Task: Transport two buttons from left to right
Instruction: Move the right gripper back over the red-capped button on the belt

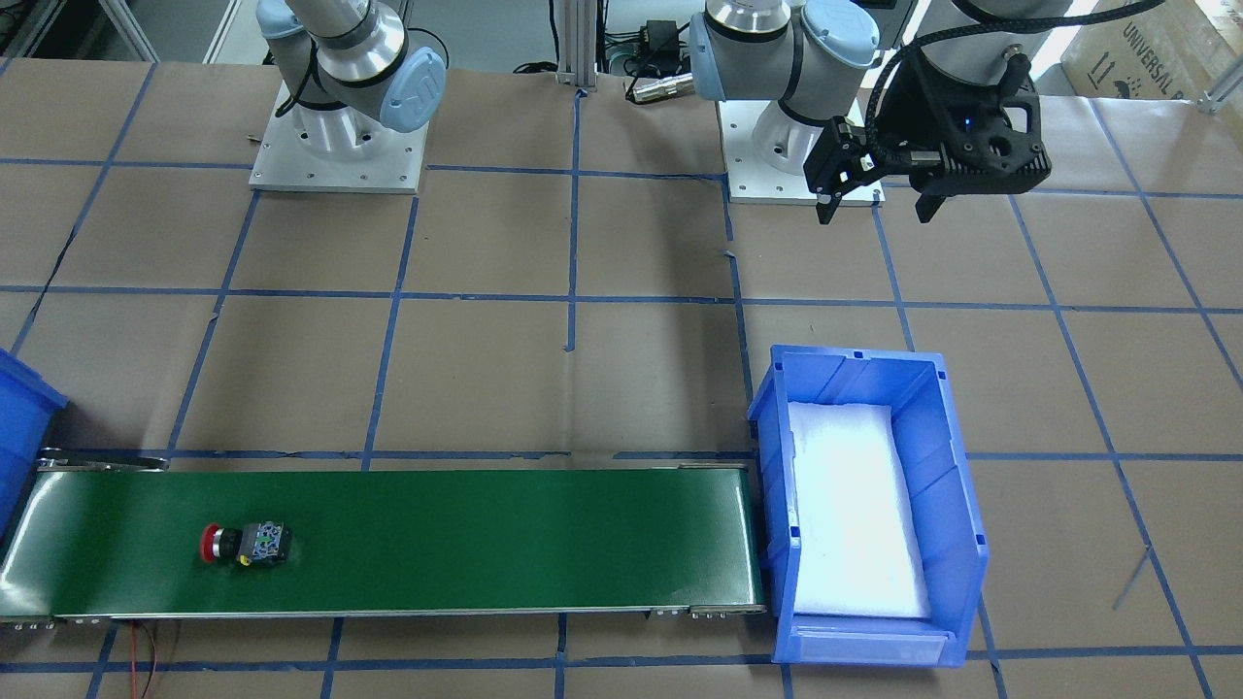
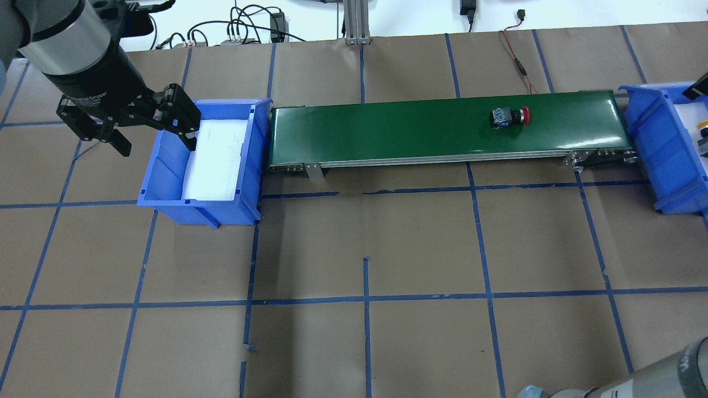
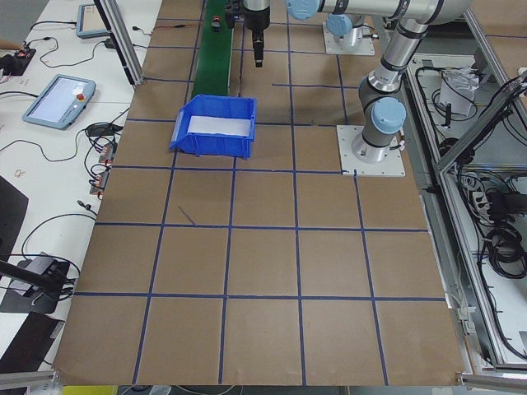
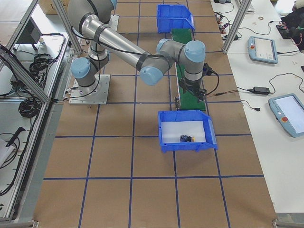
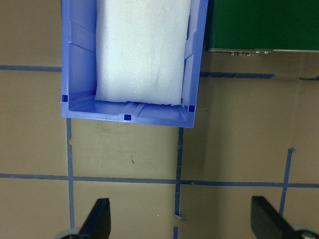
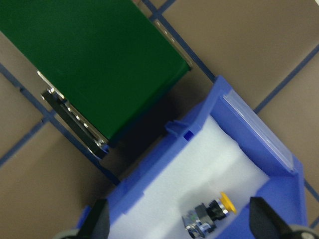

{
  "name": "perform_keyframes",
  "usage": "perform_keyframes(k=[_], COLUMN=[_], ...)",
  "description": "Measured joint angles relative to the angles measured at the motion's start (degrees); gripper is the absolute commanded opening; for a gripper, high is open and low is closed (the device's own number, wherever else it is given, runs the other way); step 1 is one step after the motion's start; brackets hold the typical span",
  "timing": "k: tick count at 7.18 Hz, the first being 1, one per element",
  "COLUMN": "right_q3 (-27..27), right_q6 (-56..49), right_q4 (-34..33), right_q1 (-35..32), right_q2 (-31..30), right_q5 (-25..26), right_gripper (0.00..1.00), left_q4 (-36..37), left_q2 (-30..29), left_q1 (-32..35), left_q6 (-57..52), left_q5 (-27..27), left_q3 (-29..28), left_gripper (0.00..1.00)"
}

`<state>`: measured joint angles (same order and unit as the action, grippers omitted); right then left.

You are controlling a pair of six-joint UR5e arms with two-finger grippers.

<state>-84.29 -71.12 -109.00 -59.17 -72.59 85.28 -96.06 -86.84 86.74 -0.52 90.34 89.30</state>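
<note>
Left gripper [image 2: 155, 145] hangs wide open above the table [image 2: 420, 243], and we see nothing between its fingers. In its wrist view the left bin [image 5: 79, 74] lies just ahead of it, with white foam [image 5: 142, 50] on the bottom. The green belt [image 2: 387, 127] begins right beside that bin, on its right side in that view.

Right gripper [image 6: 179, 229] is also wide open and holds nothing. It hangs over the place where the far end of the belt meets the right bin [image 6: 149, 194]. The yellow button [image 6: 212, 214] lies on its side on the foam of that bin, just below this gripper, and in the wrist view we find it between the two fingers.

The red button [image 2: 509, 117] lies on its side on the belt, with the cap towards the right bin. It is well apart from the left gripper and much nearer to the right one. No gripper touches it.
</note>
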Motion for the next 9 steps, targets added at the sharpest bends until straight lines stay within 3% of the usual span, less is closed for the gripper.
perform_keyframes(k=[3,5,9], right_q3=[-6.0,-6.6,-6.3], right_q6=[21.2,24.3,-6.8], right_q4=[-1.4,-1.8,-11.3], right_q1=[-10.4,-13.3,-13.9], right_q2=[-3.8,-3.1,2.8], right_q5=[1.7,2.1,2.4], right_gripper=[1.0,1.0,1.0], left_q4=[0.0,0.0,0.1], left_q2=[0.0,0.0,0.0], left_q1=[0.0,0.0,0.0], left_q6=[0.0,0.0,0.0], left_q5=[0.0,0.0,-0.1], left_q3=[0.0,0.0,0.0], left_gripper=[1.0,1.0,1.0])
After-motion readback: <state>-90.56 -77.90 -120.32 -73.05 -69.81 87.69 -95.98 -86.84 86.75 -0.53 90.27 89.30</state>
